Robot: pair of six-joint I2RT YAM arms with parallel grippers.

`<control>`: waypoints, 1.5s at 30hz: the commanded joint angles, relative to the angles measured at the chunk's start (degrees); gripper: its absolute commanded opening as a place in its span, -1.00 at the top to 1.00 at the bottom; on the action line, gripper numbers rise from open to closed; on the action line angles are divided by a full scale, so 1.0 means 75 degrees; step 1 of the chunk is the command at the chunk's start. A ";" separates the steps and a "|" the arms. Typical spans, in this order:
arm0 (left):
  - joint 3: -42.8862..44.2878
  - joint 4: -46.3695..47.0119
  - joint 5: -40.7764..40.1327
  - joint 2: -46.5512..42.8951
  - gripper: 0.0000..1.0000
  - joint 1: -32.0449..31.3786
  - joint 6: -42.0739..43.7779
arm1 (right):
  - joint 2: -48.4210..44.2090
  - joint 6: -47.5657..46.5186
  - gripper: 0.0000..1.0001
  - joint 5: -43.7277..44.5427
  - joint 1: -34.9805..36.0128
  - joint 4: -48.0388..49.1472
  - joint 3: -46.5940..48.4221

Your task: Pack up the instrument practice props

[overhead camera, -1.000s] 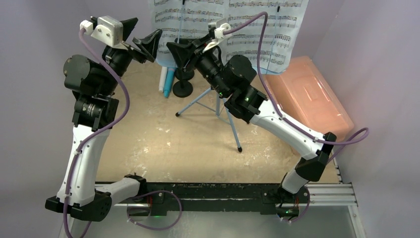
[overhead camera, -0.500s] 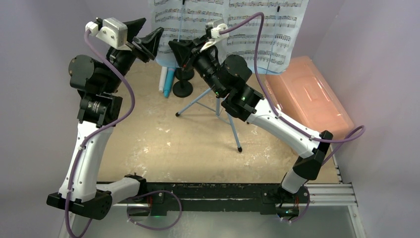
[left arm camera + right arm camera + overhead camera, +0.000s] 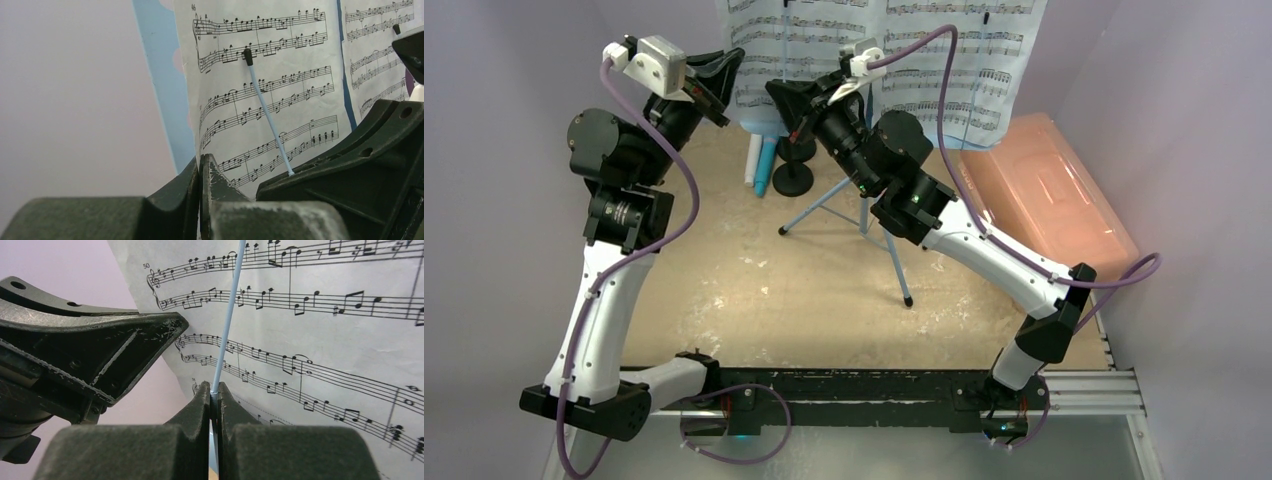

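Both grippers have closed since the earlier frame, and the left gripper point(image 3: 722, 72) has advanced to the left edge of the light-blue perforated music rack point(image 3: 759, 122). Its matte black, scuffed fingers point(image 3: 215, 180) are pressed together at the left edge of the printed sheet-music pages point(image 3: 944, 60); whether paper is pinched between them cannot be told. The right gripper point(image 3: 214, 401) is clamped on the thin light-blue wire page retainer point(image 3: 227, 315), which crosses the front of the rack's left page and ends in a black tip. At the rack's foot, beside its slender tripod legs point(image 3: 824, 205), lie the white toy microphone point(image 3: 752, 160) and the blue toy microphone point(image 3: 766, 168), just beside two black round-based mic holders point(image 3: 792, 180). A pink translucent plastic box point(image 3: 1044, 190) sits right of the rack.
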 commanded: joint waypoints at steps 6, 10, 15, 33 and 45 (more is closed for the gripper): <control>-0.0003 0.0024 -0.0809 -0.0287 1.00 0.0023 0.0624 | -0.0057 -0.0039 1.00 0.0056 -0.0014 0.0273 0.0317; 0.0059 -0.0256 -0.1605 -0.0351 1.00 0.0029 0.1065 | -0.0022 -0.0043 1.00 0.0068 -0.0009 0.0250 0.0342; -0.0024 -0.0429 -0.3048 -0.0464 1.00 0.0027 0.1858 | 0.0032 -0.0043 1.00 0.0079 -0.0008 0.0221 0.0396; -0.0468 0.0038 -0.6583 -0.0754 1.00 0.0023 0.4294 | 0.0232 -0.0026 1.00 0.0111 -0.0021 0.0109 0.0581; -0.0634 0.0279 -0.7048 -0.0886 1.00 0.0021 0.4764 | -0.0094 0.0037 1.00 0.0320 -0.0020 0.0460 0.0025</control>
